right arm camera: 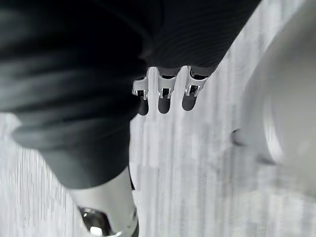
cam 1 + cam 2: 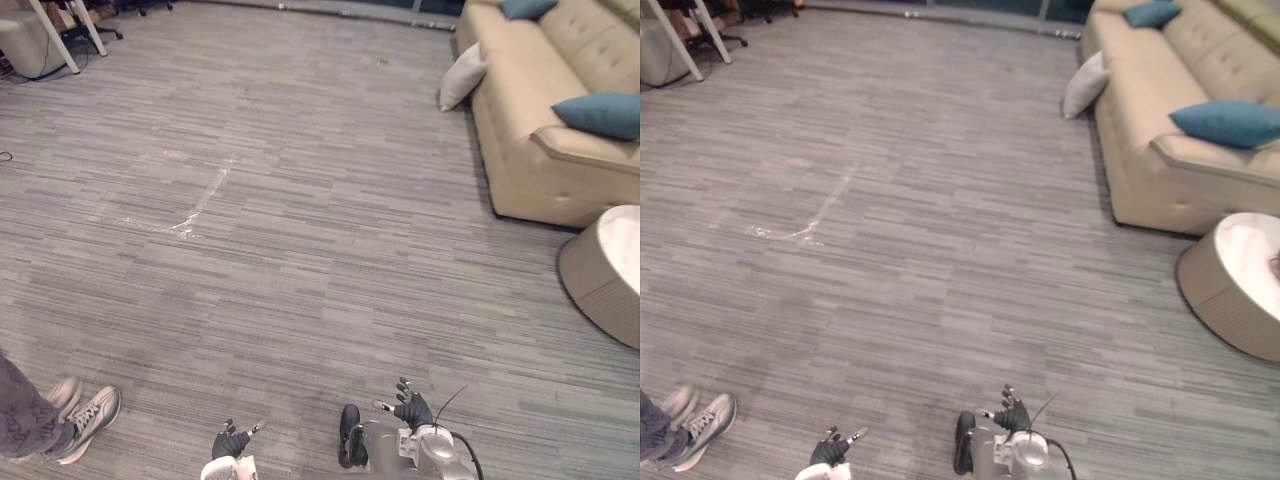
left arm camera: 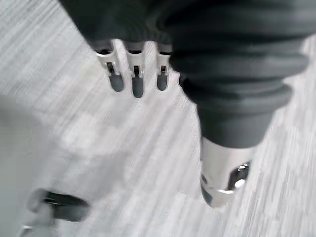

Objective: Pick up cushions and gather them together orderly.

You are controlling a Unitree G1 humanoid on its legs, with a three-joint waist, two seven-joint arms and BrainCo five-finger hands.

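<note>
Left robot hand [image 2: 231, 441]: bottom edge of the left eye view, left of centre, held low over the floor [image 2: 300, 250]. Its fingers [image 3: 137, 79] are straight and slightly spread, with the thumb apart. It holds nothing.

Right robot hand [image 2: 413, 409]: bottom edge, right of centre, a little higher in the frame than the left one. Its fingers [image 1: 164, 96] are straight and side by side. It also holds nothing and hangs above bare carpet.

Sofa [image 2: 520, 150]: beige, upper right of the frame. It carries two items:
- Near blue cushion [image 2: 603, 114]: lies on the armrest at the right edge.
- Far blue cushion [image 2: 527, 8]: lies on the seat at the top edge, partly cut off.

White cushion [image 2: 462, 76]: stands on the floor, tilted, leaning against the sofa's front at upper right. It is well apart from both hands.

Round desk [image 2: 610, 275]: pale top, tan side, at the right edge below the sofa.

Person's shoes [image 2: 88, 418]: grey-white trainers at lower left, on the carpet near the left robot hand.

Floor: grey striped carpet with strips of clear tape [image 2: 200, 210] left of centre.
</note>
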